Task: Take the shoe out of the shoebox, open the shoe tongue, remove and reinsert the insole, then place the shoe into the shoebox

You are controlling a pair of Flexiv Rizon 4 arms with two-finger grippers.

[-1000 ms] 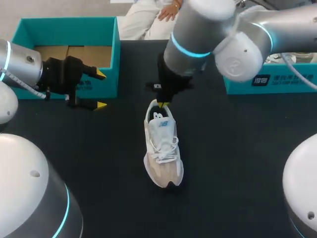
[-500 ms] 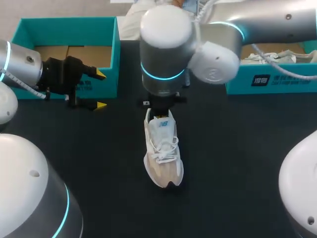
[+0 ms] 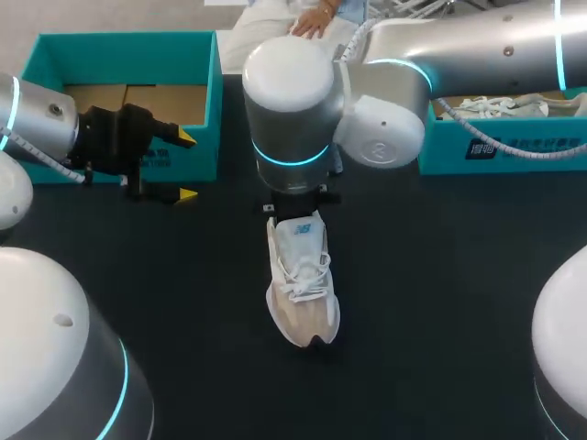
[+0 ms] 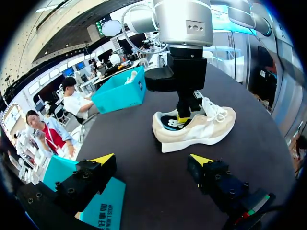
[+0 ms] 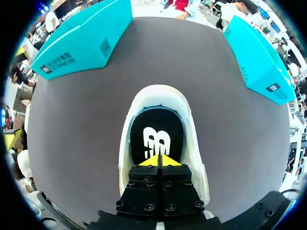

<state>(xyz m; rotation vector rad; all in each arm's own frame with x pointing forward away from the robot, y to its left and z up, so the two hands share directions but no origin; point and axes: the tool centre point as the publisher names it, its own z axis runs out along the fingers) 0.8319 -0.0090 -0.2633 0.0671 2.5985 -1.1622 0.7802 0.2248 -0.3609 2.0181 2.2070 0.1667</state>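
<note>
1. The dark worktop [image 3: 440, 275] carries two teal boxes at its far side and one shoe in the middle.
2. My right arm [image 3: 293, 101] comes in from the right and reaches past the middle. Its wrist stands straight above the heel end of the shoe.
3. My left arm [image 3: 37, 119] lies low at the left, pointing across the worktop towards the shoe.
4. The open teal shoebox [image 3: 128, 38] sits at the far left with its brown cardboard floor showing and no shoe in it.
5. A second teal box [image 3: 514, 147] sits at the far right, well apart from the first, and a pale laced shoe [image 3: 500, 104] lies in it.
6. The white and beige sneaker [image 3: 301, 275] stands upright on its sole on the worktop, between the two boxes and outside both. Its toe points towards me and its laces are tied.
7. My left hand [image 3: 187, 166] hovers just in front of the shoebox's near corner. Its fingers are spread wide with nothing between them, and the sneaker lies ahead of it.
8. My right hand [image 5: 159, 160] reaches down into the sneaker's opening. Its yellow tips are pressed together with no gap.
9. The black insole [image 5: 157, 129], with a white logo, lies flat inside the sneaker, and my right fingertips rest on it.
</note>
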